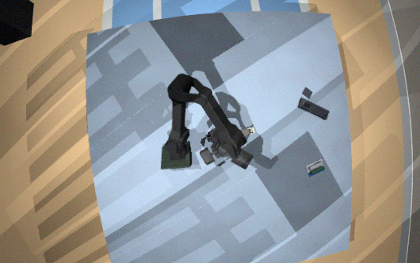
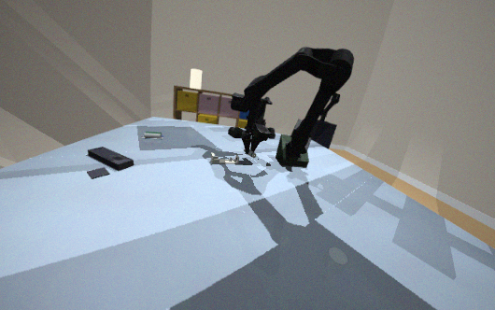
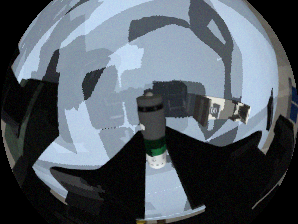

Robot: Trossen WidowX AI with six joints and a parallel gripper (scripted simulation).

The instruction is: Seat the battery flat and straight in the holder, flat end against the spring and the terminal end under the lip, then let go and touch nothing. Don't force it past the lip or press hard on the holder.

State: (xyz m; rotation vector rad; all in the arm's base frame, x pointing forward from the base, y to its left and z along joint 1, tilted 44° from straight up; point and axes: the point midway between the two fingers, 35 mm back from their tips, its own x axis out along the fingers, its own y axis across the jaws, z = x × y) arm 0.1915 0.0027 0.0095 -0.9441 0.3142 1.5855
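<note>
We find the claw [image 3: 154, 137] low over the table [image 2: 140, 224], pointing down, its jaws closed partway on the battery [image 3: 152, 129]. In the wrist view the battery stands between the two dark fingers: grey body, a green band and a white end nearer the camera, grey cap at the far end. From the exterior view the claw [image 2: 252, 150] sits right at the table surface; whether the battery rests on the table we cannot tell.

The holder [image 3: 221, 110], a small metallic cradle, lies just beside the claw, to its right in the wrist view, apart from the battery. In the exterior view the holder [image 2: 224, 160] lies left of the claw.

Well away from the claw we note a flat black bar [image 1: 314, 108], with a small dark square [image 1: 307, 93] beside it, and a small green and blue block [image 1: 315, 168].
</note>
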